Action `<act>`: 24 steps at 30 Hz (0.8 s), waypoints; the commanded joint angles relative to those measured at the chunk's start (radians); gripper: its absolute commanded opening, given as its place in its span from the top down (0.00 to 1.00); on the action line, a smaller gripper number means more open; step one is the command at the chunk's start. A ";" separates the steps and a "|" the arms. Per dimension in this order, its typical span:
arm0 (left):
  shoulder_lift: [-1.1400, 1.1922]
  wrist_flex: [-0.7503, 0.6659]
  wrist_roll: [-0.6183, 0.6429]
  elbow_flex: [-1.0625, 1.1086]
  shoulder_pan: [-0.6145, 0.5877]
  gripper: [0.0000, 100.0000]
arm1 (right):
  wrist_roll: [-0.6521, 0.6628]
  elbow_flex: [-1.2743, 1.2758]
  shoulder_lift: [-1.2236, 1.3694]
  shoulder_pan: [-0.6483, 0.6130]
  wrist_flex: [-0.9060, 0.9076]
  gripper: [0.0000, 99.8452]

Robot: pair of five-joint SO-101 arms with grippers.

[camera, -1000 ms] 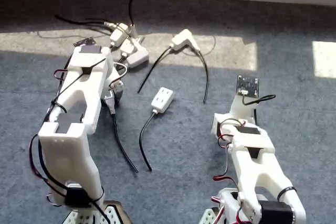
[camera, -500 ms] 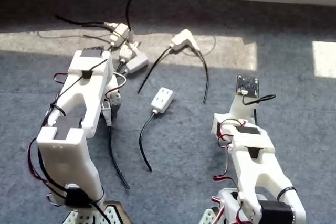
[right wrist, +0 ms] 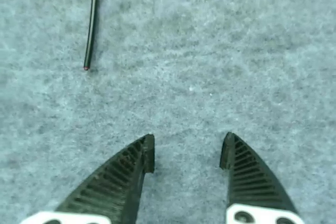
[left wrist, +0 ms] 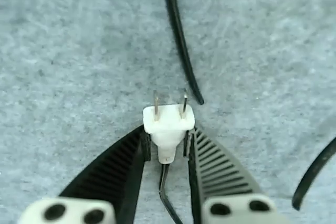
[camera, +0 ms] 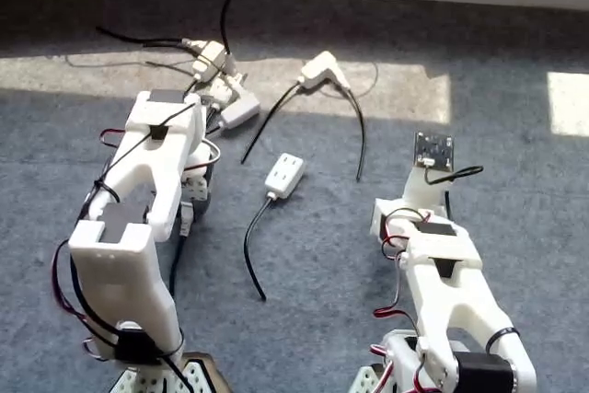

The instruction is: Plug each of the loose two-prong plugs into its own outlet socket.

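My left gripper (left wrist: 167, 132) is shut on a white two-prong plug (left wrist: 169, 119), its prongs pointing away from me just above the grey carpet. In the high view this gripper (camera: 190, 195) sits low beside the left arm, the plug's black cable (camera: 175, 269) trailing back toward the base. A white outlet socket (camera: 285, 174) on its own black cord lies right of it, mid-carpet. My right gripper (right wrist: 188, 148) hangs open over bare carpet with nothing between its fingers. The right arm (camera: 434, 255) stands at the right of the carpet.
A cluster of white plugs and sockets (camera: 223, 89) with tangled cords lies beyond the left arm. Another white connector (camera: 322, 69) with two black cords sits at the far centre. A loose black cable end (right wrist: 91, 30) lies ahead of the right gripper.
The left arm has drawn back toward its base with the plug held, dragging the black cable along the carpet. The right arm has not moved.
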 commanded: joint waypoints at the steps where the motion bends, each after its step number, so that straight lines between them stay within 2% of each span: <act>1: 0.008 0.038 -0.106 -0.002 0.025 0.96 | -0.003 0.001 -0.028 -0.012 -0.016 0.79; 7: -0.001 0.043 -0.158 -0.024 0.021 0.84 | -0.003 0.001 -0.028 -0.012 -0.016 0.79; 15: -0.001 0.215 -0.176 -0.249 0.021 0.84 | -0.003 0.001 -0.028 -0.012 -0.018 0.79; 24: 0.001 0.222 -0.173 -0.278 0.022 0.84 | -0.003 0.002 -0.027 -0.012 -0.050 0.79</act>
